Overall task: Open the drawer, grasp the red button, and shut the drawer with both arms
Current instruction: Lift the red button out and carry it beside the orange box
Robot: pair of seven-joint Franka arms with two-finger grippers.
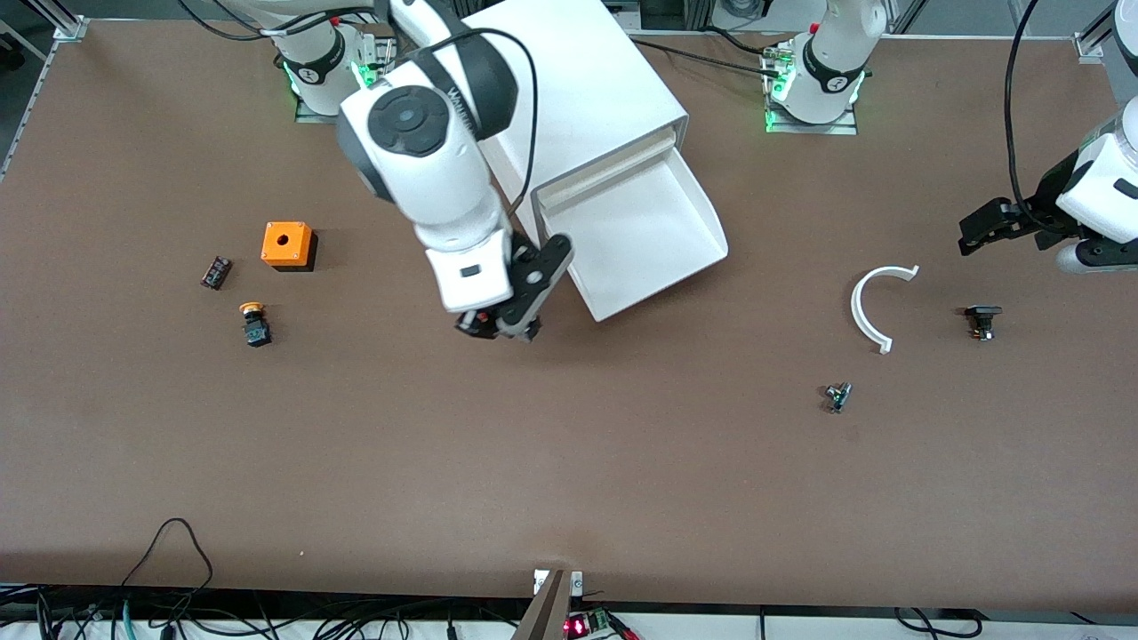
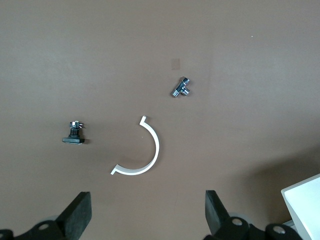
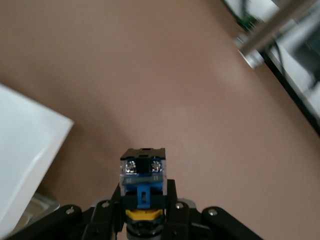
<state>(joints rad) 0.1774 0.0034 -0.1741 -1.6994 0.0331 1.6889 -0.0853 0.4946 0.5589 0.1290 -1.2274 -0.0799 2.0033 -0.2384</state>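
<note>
button [image 3: 143, 181] cap hidden, left pincer [image 2: 147, 212] cropped

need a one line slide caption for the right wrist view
Right claw shut on the button, held over bare table beside the open drawer.

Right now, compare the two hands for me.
The left hand is open and empty; the right hand is shut on the button. The left hand hangs over the table at the left arm's end; the right hand is over it beside the open drawer. Both are black and two-fingered.
</note>
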